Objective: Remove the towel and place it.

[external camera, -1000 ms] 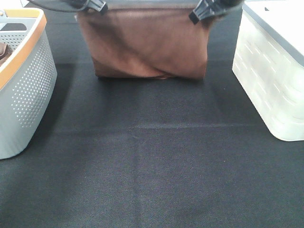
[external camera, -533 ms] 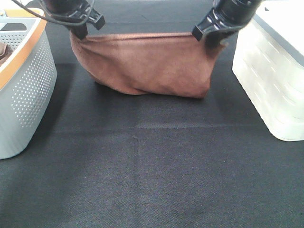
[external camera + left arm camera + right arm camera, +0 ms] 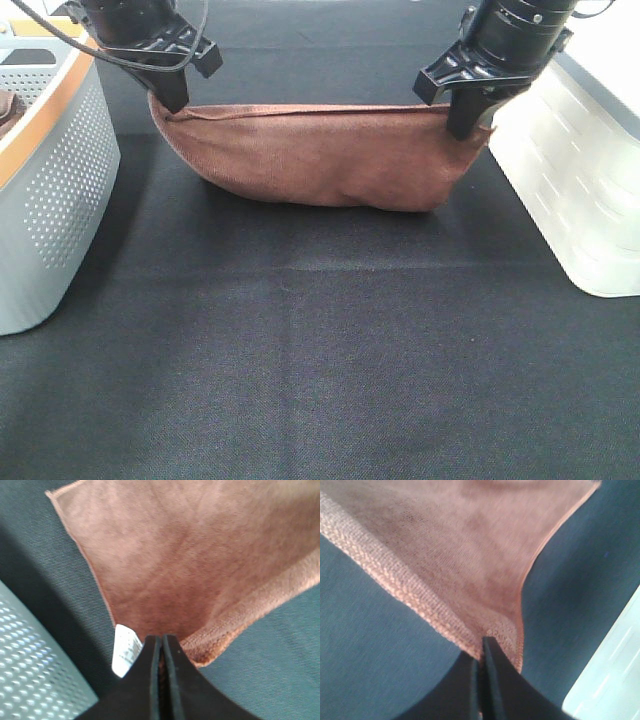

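The reddish-brown towel (image 3: 320, 155) hangs stretched between my two grippers at the far middle of the black table, its lower part bunched on the cloth. My left gripper (image 3: 170, 100) is shut on the towel's left top corner. In the left wrist view the towel (image 3: 190, 560) spreads out from the shut gripper (image 3: 161, 642), with the small white tag (image 3: 125, 650) beside the fingers. My right gripper (image 3: 468, 128) is shut on the right top corner. In the right wrist view the towel's hem (image 3: 470, 570) runs into the shut gripper (image 3: 481, 644).
A grey perforated basket with an orange rim (image 3: 45, 190) stands at the left edge, close to my left gripper. A white ribbed bin (image 3: 580, 190) stands at the right edge, close to my right gripper. The table is covered with a black cloth (image 3: 320, 360).
Both grippers have come down and toward the camera with the towel. The towel hung taller before; it now sags lower and wider, with its bottom resting on the table.
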`<state>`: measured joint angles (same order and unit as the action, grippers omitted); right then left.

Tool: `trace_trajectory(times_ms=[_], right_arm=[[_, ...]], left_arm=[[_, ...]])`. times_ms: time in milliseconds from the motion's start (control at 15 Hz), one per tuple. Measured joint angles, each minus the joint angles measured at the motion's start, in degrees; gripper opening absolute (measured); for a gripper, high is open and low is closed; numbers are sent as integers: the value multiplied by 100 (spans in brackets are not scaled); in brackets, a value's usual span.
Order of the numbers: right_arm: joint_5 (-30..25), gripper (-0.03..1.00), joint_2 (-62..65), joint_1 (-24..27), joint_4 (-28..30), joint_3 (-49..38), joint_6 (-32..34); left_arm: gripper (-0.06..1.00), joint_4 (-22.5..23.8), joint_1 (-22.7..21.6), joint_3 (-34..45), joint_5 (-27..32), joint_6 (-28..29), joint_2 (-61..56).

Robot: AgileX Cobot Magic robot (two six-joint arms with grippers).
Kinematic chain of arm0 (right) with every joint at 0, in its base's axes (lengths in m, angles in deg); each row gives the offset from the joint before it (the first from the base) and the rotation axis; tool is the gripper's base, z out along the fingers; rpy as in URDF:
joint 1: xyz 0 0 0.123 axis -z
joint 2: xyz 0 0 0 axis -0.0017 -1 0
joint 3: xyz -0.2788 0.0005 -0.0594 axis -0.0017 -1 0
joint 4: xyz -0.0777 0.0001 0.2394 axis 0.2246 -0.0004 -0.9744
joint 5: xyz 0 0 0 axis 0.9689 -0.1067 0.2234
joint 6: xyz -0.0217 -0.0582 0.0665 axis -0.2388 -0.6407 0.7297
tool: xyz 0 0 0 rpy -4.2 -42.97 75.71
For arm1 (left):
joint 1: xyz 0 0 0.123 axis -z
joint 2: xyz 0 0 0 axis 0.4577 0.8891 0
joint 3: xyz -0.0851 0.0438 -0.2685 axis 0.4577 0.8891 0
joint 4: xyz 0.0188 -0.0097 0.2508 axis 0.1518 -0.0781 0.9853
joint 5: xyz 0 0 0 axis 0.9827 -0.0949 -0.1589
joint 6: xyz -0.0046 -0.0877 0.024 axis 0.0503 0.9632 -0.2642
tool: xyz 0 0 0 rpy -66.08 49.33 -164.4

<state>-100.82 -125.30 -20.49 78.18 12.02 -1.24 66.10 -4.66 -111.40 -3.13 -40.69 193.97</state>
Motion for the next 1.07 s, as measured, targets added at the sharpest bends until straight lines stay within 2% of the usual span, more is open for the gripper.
trace_trajectory(times_ms=[200, 467, 667, 1067], right_arm=[[-264, 0, 23, 6, -120, -63, 23], [-407, 0, 29, 6, -418, -573, 29], [-424, 0, 29, 17, -487, -785, 29], [-481, 0, 29, 23, -837, -1541, 29]], left_arm=[[0, -120, 0, 149, 57, 160, 0], [0, -556, 6, 1094, 69, 286, 0], [0, -768, 6, 1438, 69, 286, 0], [0, -825, 286, 2229, 69, 292, 0]])
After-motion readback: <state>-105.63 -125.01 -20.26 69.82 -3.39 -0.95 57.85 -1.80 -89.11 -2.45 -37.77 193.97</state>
